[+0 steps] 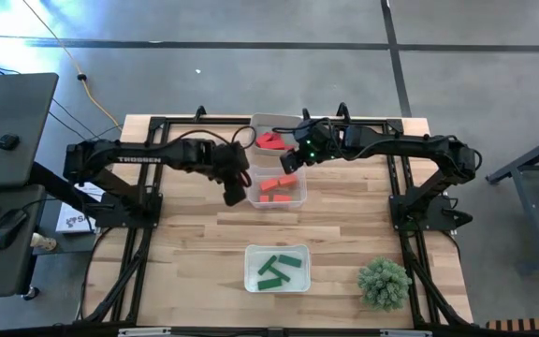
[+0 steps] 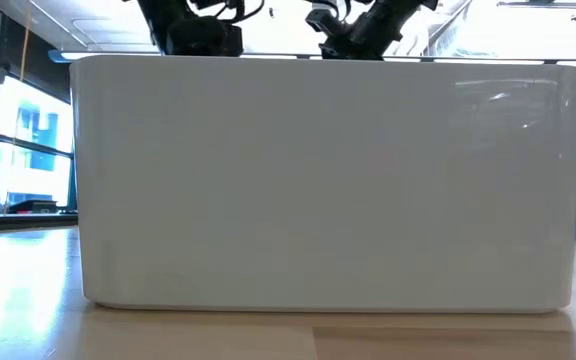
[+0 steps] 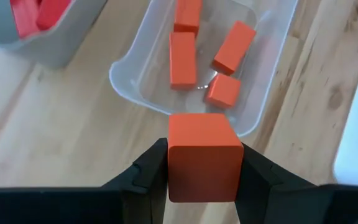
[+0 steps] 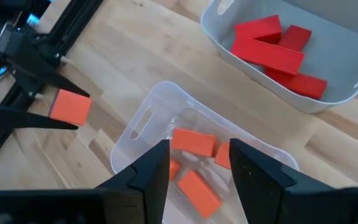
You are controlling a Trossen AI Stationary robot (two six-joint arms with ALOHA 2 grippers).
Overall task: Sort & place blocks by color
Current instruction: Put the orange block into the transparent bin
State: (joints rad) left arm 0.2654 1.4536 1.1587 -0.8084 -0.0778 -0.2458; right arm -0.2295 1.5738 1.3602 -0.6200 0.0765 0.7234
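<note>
Left wrist view: left gripper (image 3: 204, 171) clamps an orange-red block (image 3: 204, 155) by two flat sides, just short of the orange tray (image 3: 129, 93).
Handling: block looks light, rigid and smooth; judged easiest held across opposite flat faces.
Orange tray contents: four orange-red blocks (image 3: 183, 59) lie loose.
Right gripper (image 4: 199, 163): jaws parted, nothing between them, hovering over the same tray.
Crimson blocks (image 4: 269, 43): in the grey bin (image 4: 229, 46) beyond.
Green blocks (image 1: 279, 270): in the near tray.
Surface: pale wooden tabletop (image 1: 185, 253); potted plant (image 1: 383, 282) at the right near corner.
Room: grey floor, bright windows behind.
</note>
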